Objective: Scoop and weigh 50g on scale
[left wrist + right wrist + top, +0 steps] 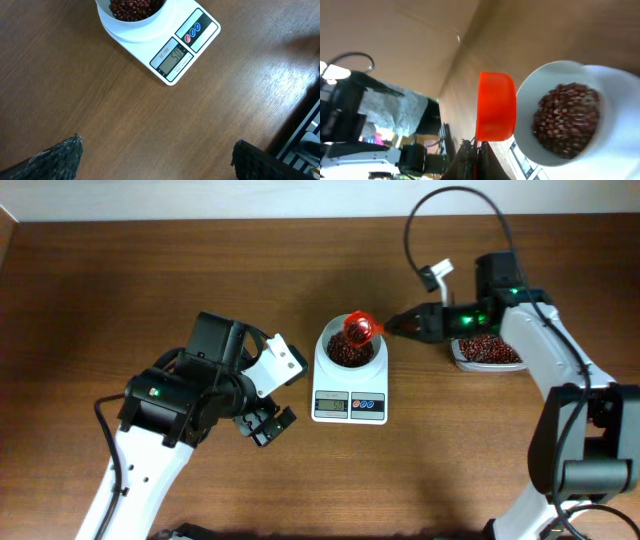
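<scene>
While the right gripper [398, 326] is clamped on the orange scoop [360, 328] above the bowl [326, 348] of the scale [350, 407] at mid-table, it should tip beans [345, 356] in sparingly (watching the display); the left gripper [265, 423] hangs wide open nearby.

1. the left arm [140, 455] has smooth white links and black box-like joint housings, one with a small green light [155, 391].
2. the right arm [550, 355] is also white and black, with green lights [470, 315] on its black wrist part.
3. a thin black cable [440, 205] loops above the right arm and ends at a small black camera on a white bracket [436, 275].
4. the fingers [55, 160] of the left gripper [157, 142] are dark grey, with a rough grainy surface.
</scene>
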Motion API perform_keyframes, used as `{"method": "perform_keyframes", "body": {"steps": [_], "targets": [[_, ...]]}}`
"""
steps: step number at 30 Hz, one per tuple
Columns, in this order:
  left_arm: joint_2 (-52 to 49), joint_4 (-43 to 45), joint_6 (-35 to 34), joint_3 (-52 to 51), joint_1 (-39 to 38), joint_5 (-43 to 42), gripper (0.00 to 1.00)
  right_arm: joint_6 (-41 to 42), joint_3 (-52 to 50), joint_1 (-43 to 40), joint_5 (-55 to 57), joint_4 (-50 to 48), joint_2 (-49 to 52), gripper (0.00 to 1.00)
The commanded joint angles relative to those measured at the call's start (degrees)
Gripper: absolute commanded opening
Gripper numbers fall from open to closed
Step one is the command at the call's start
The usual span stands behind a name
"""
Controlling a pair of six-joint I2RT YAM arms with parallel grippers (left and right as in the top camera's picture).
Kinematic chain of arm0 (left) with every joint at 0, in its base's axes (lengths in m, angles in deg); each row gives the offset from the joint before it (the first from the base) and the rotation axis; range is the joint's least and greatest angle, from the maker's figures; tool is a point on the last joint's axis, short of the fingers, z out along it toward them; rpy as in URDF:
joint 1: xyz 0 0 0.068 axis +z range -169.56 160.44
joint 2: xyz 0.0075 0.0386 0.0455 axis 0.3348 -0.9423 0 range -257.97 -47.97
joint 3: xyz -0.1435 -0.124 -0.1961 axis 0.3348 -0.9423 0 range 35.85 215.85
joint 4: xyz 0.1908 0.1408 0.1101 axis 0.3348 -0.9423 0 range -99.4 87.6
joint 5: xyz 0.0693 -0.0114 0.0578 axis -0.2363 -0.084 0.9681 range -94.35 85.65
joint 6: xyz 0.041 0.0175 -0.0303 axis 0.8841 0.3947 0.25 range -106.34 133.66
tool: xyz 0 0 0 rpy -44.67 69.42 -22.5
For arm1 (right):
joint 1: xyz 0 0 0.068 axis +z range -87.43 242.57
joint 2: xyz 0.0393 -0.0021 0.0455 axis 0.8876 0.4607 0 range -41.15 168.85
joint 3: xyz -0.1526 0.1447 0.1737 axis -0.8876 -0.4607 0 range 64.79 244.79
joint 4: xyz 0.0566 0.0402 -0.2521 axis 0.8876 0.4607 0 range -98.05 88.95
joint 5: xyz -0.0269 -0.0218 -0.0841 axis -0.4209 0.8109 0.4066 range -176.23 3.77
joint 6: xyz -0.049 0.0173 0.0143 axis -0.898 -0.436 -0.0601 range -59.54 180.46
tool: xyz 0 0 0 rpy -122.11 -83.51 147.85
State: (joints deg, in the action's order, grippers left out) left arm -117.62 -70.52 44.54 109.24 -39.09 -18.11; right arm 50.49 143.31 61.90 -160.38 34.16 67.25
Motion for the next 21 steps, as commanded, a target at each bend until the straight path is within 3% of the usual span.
{"method": "perform_keyframes", "body": {"steps": [1,5,12,17,21], "targets": [[0.1,0.0,0.9,0.7,0.2,-1.0,0.99,-0.1,0.2,-5.7,-3.9,0.1,-0.1,0.04],[0.1,0.0,0.9,0.7,0.2,-1.0,0.99,-0.4,0.2,-15.4,-3.4,1.3,-0.1,0.04],[0.1,0.0,0.9,0.7,0.2,-1.0,0.99,-15.0,0.2,-32.6,6.1,14.2,-0.1,0.04],[0.1,0.0,0.9,0.7,0.2,-1.0,0.99,-19.4,0.5,-36.8,16.4,14.5,-2.4,0.04],[0.1,0.0,0.9,0.7,0.2,-1.0,0.99,-19.1,2.7,-32.7,31.1,14.4,-6.8,0.04]]}}
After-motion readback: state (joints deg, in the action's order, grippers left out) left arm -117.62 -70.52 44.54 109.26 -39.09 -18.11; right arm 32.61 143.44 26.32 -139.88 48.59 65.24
